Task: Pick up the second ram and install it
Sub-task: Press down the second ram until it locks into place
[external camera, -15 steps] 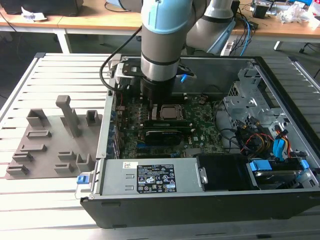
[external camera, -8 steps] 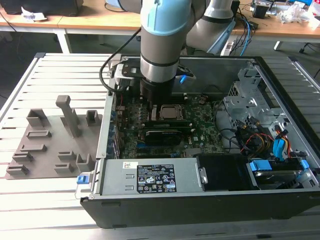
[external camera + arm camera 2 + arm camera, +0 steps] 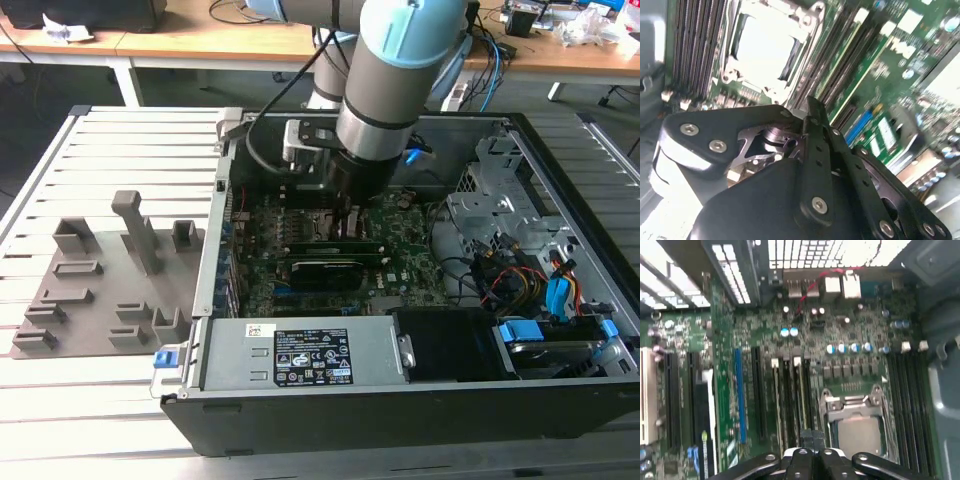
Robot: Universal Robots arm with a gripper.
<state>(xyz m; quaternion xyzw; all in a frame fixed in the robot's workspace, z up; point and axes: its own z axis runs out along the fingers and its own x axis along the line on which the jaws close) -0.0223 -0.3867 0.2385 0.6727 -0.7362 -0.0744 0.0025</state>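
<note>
With my gripper (image 3: 812, 440) pinched closed over the slots (image 3: 790, 400), I'd press the ram squarely, evenly down.

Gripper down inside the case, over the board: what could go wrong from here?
1. The gripper sits low over the memory slots, right beside the CPU socket. A small sideways error could press on the socket frame instead of a slot.
2. In the exterior view, the black cable at the wrist loops close to the case rim, so it might snag there.
</note>
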